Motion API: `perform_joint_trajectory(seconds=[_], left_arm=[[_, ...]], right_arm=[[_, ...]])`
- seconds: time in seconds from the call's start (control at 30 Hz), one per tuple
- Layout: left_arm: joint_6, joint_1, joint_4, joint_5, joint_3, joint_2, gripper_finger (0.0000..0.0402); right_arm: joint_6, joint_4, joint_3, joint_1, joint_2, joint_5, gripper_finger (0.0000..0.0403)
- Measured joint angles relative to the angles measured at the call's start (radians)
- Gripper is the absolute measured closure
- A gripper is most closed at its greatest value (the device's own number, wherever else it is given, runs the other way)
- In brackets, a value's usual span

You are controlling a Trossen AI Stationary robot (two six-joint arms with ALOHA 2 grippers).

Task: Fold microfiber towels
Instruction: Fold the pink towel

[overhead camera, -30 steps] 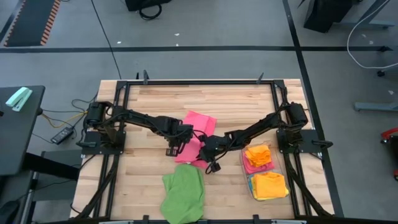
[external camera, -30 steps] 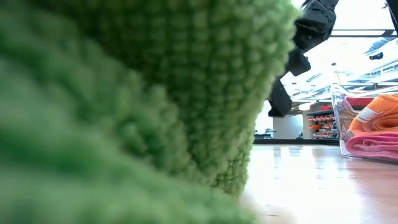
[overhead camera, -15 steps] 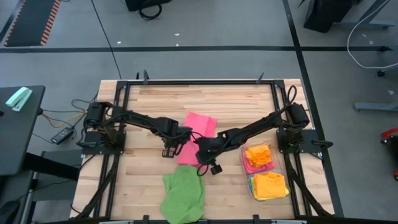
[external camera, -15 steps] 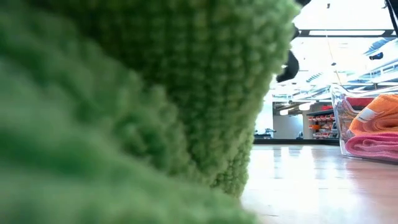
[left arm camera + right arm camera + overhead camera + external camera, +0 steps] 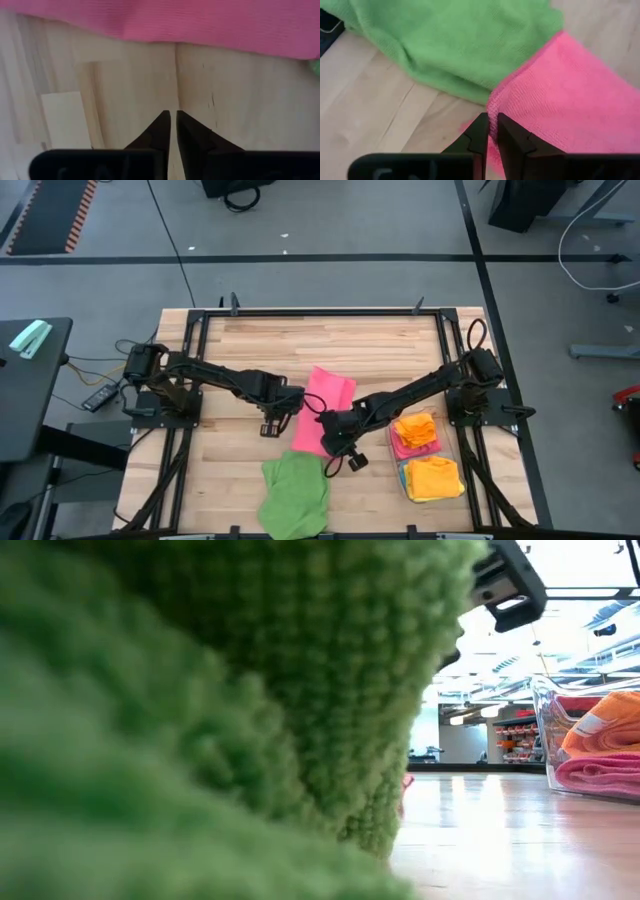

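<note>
The right claw (image 5: 491, 131) is pressed together over the near corner of the folded pink towel (image 5: 322, 410), just beyond which lies the crumpled green towel (image 5: 296, 492). The left claw (image 5: 173, 127), nearly closed and empty, hangs above the bare wooden surface (image 5: 225, 470) beside the pink towel's edge.

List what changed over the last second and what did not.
The pink microfiber towel, already folded into a narrow strip, is now a little straighter. The left gripper backed off it, shut on nothing; the right gripper moved toward the towel's near end. The green microfiber towel and clear plastic bin stayed.
</note>
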Motion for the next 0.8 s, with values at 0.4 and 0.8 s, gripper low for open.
perform_joint_trajectory(seconds=[0.4, 0.8], left_arm=[[-0.014, 0.0, 0.026, 0.0, 0.0, 0.0, 0.0368], [-0.015, 0.0, 0.066, 0.0, 0.0, 0.001, 0.0362]], right_arm=[[0.039, 0.146, -0.117, 0.02, 0.014, 0.0, 0.0358], [0.052, 0.323, -0.233, 0.0, 0.014, -0.005, 0.0287]])
